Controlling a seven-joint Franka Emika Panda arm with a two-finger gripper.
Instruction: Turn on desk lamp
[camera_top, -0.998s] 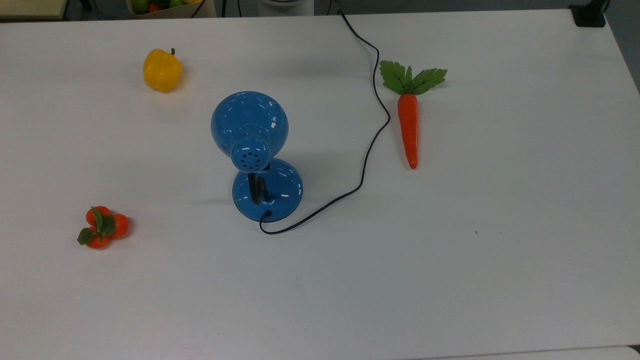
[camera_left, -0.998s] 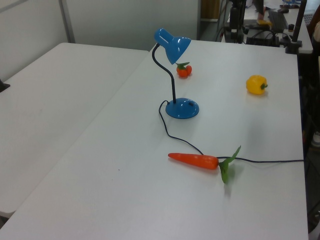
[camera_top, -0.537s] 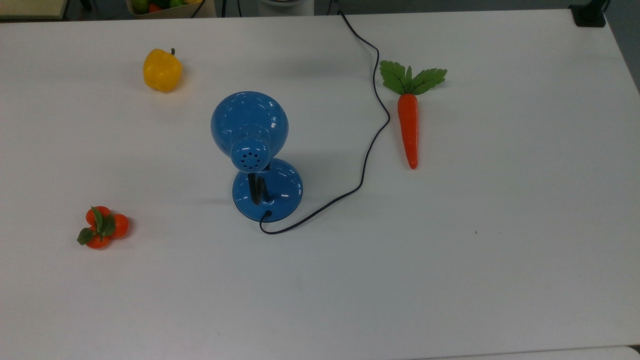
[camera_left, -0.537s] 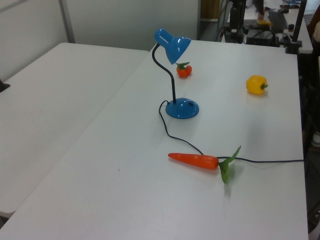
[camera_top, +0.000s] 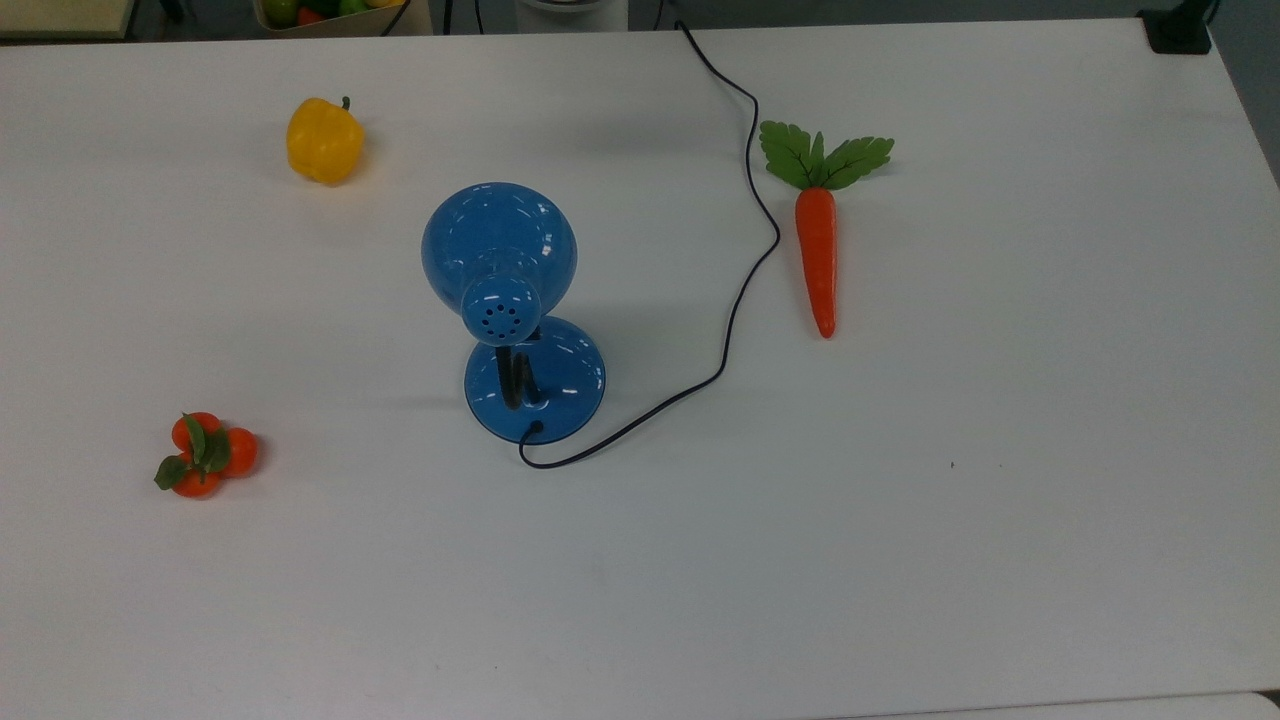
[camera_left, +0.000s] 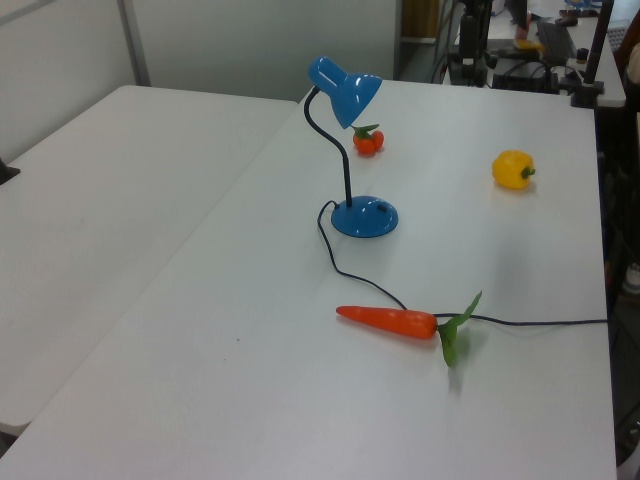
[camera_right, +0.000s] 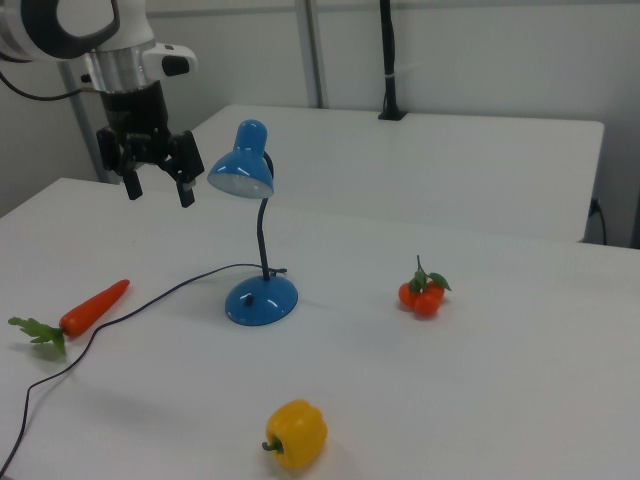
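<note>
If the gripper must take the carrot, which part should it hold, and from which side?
Probably the thick orange body of the carrot, from straight above. It lies flat on the table, so the fingers can close across its width; the leaves look too thin.

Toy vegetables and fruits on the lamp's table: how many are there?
3: a carrot at the top view's right, a yellow pepper at upper left, and an orange fruit cluster at lower left.

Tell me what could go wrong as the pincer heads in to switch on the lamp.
The open pincer hangs level with the desk lamp's shade; a straight move could knock the top-heavy lamp over. The cord loops across the table beside the carrot, so a low pass might snag it and drag the base.
</note>
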